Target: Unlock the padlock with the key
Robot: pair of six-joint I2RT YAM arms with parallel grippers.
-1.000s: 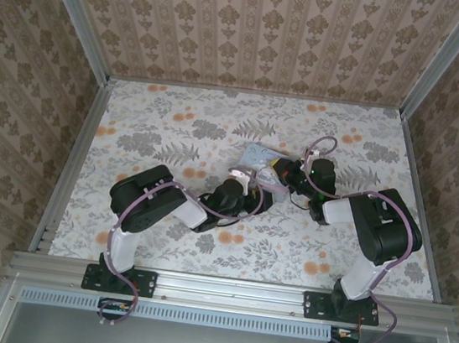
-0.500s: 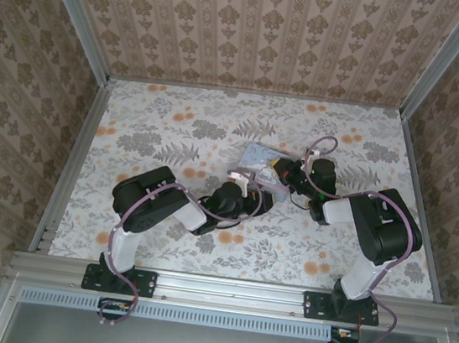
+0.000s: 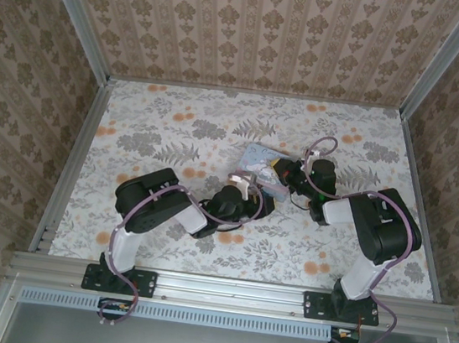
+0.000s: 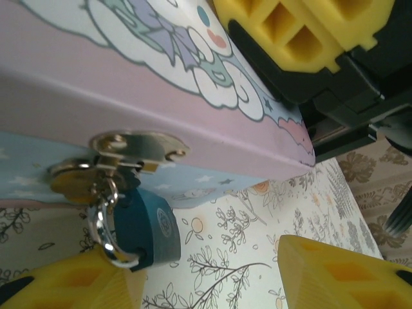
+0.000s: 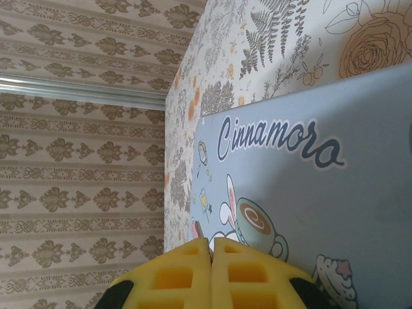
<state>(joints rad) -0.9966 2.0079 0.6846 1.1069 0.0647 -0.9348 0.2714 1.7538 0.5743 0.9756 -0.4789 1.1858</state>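
Where the two arms meet over the floral worktop [image 3: 159, 128], the tin [image 3: 258, 157] lies near the middle. The right claw [image 5: 211, 257] has its yellow pads pressed together with nothing seen between them. It rests on the printed lid, which looks like a hold-down (sensible, since the tin might otherwise slide). The left claw [image 4: 206, 280] is spread wide and empty, low beside the tin's front wall. On that wall a brass hasp [image 4: 138, 145] sticks out, and the padlock [image 4: 151, 228] hangs from it, bluish body down, just above the worktop. A steel ring [image 4: 103, 225] lies against the padlock's side. The brass piece beside it, which I take to be the key [image 4: 72, 183], sits tucked under the hasp; whether its blade is in the keyhole I cannot tell.

The step in hand seems to be taking the key. To do it well, bring the left pads onto the flat faces of the key head, not the ring, which would swivel. Close gently, line the blade up with the lock body, and turn about that line without dragging the padlock sideways against the hasp.
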